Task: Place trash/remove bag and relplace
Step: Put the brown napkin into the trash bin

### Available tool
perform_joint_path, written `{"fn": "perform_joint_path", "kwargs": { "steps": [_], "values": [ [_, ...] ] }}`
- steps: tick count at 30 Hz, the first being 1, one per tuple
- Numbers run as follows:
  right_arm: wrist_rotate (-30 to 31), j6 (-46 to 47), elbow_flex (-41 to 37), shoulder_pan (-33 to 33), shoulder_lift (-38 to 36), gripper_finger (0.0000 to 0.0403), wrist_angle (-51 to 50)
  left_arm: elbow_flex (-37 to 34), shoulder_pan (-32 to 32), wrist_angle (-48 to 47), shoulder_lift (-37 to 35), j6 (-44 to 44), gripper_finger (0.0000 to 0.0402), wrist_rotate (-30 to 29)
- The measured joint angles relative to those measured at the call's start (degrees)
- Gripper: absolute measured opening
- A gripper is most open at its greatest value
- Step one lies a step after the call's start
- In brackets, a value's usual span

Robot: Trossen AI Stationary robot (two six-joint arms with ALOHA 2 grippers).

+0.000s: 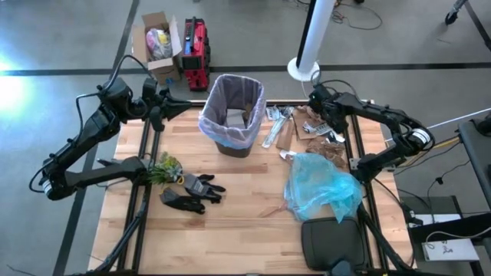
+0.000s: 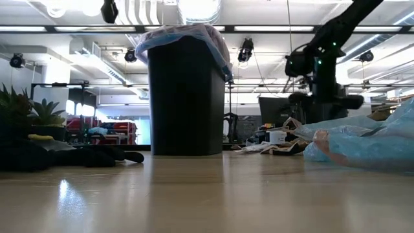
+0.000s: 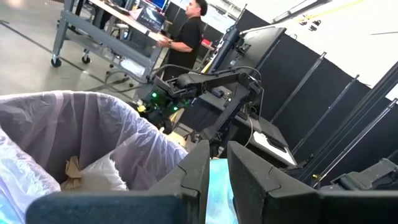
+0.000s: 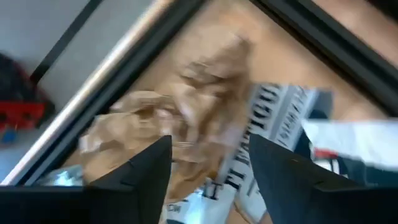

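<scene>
Right gripper [image 4: 208, 165], fingers apart, is hovering over crumpled brown trash [image 4: 168, 118] beside the bin (pale lavender bag [image 1: 230, 103] lining it); should drop squarely before closing. Left gripper [image 3: 214, 180] together, waiting.

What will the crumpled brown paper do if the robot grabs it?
The crumpled brown paper looks thin and creased, so it will probably squash and weigh little. Loose scraps lie around it, so some may slide along.
</scene>
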Motion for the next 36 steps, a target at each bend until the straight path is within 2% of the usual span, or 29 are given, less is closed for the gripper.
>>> {"fn": "perform_joint_path", "kwargs": {
  "steps": [6,10,22,26,30,33,36],
  "values": [
    [-0.48,4.54,-5.86,-1.3,0.0,0.0226,11.25,0.0,0.01,-0.5,-0.22,0.0,0.0043,-0.05],
    [1.0,7.58,-6.49,-2.13,0.58,0.0228,14.44,0.0,0.0,-0.48,0.27,-0.04,0.0043,-0.22],
    [-0.49,3.96,-6.52,-5.66,8.2,0.0191,23.93,0.0,-0.47,-0.04,1.05,-3.82,0.0043,-1.69],
    [-0.47,3.21,-6.52,-5.61,9.7,0.0157,25.11,0.0,-3.02,2.38,0.68,-4.99,0.0042,-1.16],
    [-0.01,-0.78,-6.58,-5.43,8.57,0.0089,23.75,0.0,-5.5,4.17,0.65,-5.39,0.0043,-1.66],
    [1.55,-6.85,-6.58,-4.62,5.58,0.0024,22.35,0.0,-6.46,4.13,0.69,-5.46,0.0043,-1.94],
    [3.4,-14.7,-6.58,-3.96,1.04,0.001,20.59,0.0,-6.7,4.27,0.69,-5.11,0.0042,-2.25]
  ]
}}
